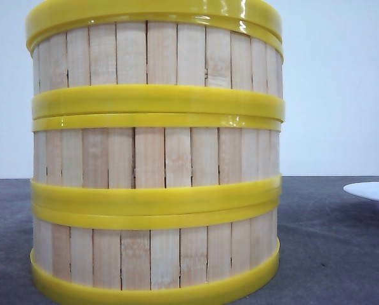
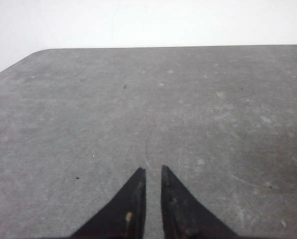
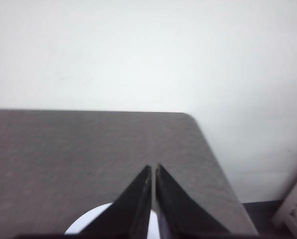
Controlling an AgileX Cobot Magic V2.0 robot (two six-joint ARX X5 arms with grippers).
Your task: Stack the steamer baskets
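1. Three baskets stand stacked in one column on the grey table (image 1: 341, 254), close to the front camera and filling the left and middle of its view.
2. The bottom basket (image 1: 154, 260) sits on the table, its lower yellow rim touching the surface.
3. The middle basket (image 1: 154, 155) rests squarely on the bottom one, their yellow rims meeting in a double band.
4. The top basket (image 1: 154, 54) sits on the middle one; its upper rim runs out of the top of the front view, so what lies above it cannot be told.
5. The pale slat walls line up nearly straight from level to level, and the column stands upright.
6. A white plate (image 1: 373, 190) lies to the right of the stack, well apart from it, cut off by the right edge of the front view.
7. The left gripper (image 2: 153, 172) hangs over bare table; its two dark fingers (image 2: 131, 209) stand almost together, with only a thin slit between the tips, and grip nothing.
8. The right gripper (image 3: 153, 168) hangs above the plate (image 3: 86, 224), whose white edge shows beneath it; its tips are pressed nearly closed and hold nothing.
9. Neither gripper appears in the front view, and neither wrist view shows the baskets.
10. A white wall (image 1: 335, 82) backs the table.
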